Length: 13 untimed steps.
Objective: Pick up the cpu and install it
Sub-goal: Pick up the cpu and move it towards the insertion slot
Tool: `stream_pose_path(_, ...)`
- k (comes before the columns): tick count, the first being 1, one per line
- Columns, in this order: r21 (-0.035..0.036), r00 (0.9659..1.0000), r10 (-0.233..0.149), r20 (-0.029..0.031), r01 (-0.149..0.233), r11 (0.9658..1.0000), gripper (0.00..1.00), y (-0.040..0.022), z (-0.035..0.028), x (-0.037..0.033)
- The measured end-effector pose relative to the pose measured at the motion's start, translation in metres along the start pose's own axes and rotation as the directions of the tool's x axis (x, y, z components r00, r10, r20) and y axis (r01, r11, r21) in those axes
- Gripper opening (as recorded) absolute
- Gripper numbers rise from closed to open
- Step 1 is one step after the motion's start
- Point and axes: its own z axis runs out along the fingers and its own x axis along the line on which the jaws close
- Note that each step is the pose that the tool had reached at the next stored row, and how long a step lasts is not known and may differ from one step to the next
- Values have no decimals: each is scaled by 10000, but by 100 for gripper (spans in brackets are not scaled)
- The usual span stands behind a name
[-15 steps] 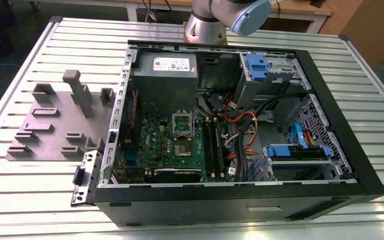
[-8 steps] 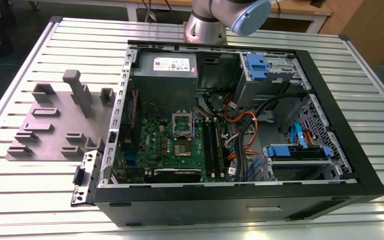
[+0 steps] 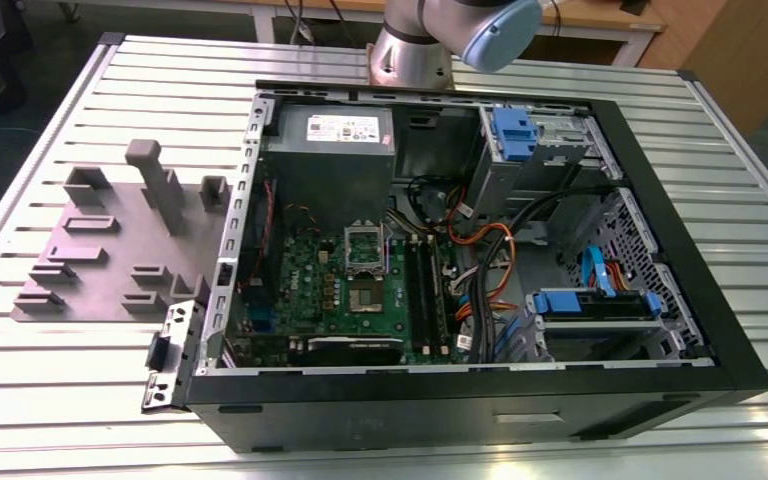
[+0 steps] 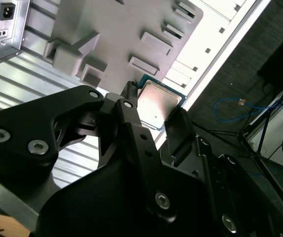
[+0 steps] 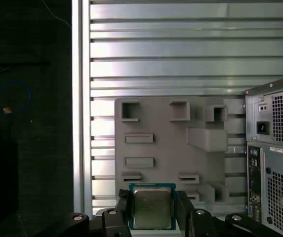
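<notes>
The cpu [image 5: 152,207] [image 4: 158,103], a flat square chip with a silvery top and a thin blue-green rim, sits between my gripper's [image 5: 152,213] [image 4: 155,111] two black fingers [image 5: 124,203] in both wrist views. The gripper is shut on it, one finger on each of two opposite edges. It hangs well above the grey plastic fixture [image 5: 166,143] [image 4: 111,34] [image 3: 104,260], near that fixture's edge. In the exterior view, the open computer case [image 3: 704,350] lies on its side with the green motherboard [image 3: 317,285] exposed and its metal-framed socket [image 3: 364,245] in the middle.
The slatted metal table [image 3: 744,150] [image 5: 181,49] carries the fixture and the case. The case's rear panel [image 5: 274,148] with a power inlet stands close beside the fixture. Cables [image 3: 491,250] and blue drive bays [image 3: 598,300] crowd the case's interior. The arm's base [image 3: 418,50] rises behind the case.
</notes>
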Motion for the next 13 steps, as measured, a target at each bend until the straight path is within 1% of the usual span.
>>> stream_pose_path(13,1,10000,0,-1,0,10000,47,1,0,-41)
